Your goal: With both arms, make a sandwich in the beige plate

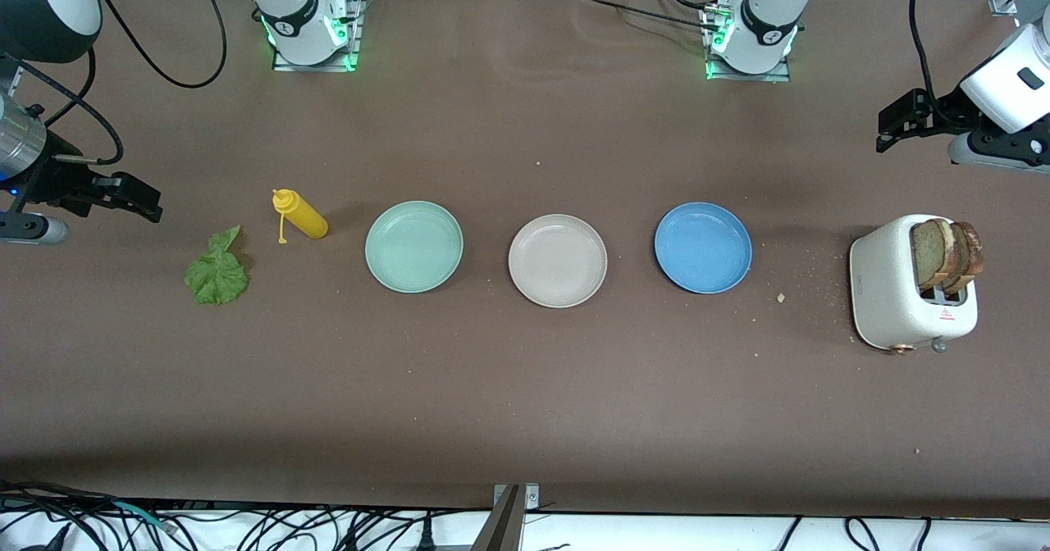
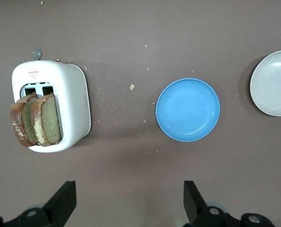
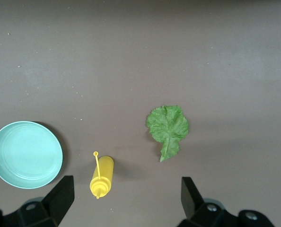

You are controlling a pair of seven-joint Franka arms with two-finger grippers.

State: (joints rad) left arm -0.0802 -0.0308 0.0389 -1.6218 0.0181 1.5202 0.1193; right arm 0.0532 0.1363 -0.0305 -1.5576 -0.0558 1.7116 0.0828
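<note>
Front view. I read this as the opening step: nothing is assembled yet. The beige plate [image 1: 558, 260] sits bare at mid-desk, between the mint green plate [image 1: 414, 246] and the blue plate [image 1: 703, 247]. Two brown toast slices [image 1: 947, 253] stand upright in the white toaster [image 1: 910, 284] at the left arm's end. The lettuce leaf [image 1: 216, 272] lies flat at the right arm's end, near the yellow squeeze bottle [image 1: 300, 214]. The left pincer [image 1: 902, 125] hangs above the desk near the toaster; the right pincer [image 1: 123, 198] hangs near the leaf. Both hold nothing.

Left wrist view. Left pincer wide apart, empty. The toast slices show dark crusts and grainy, wholegrain faces. Crumbs dot the desk [image 2: 131, 28] around the toaster. My judgement: next, lower over one slice and lift it straight up.

Right wrist view. Right pincer wide apart, empty. The leaf is crinkly, thin, stem toward the camera; I expect a low, careful pinch.
</note>
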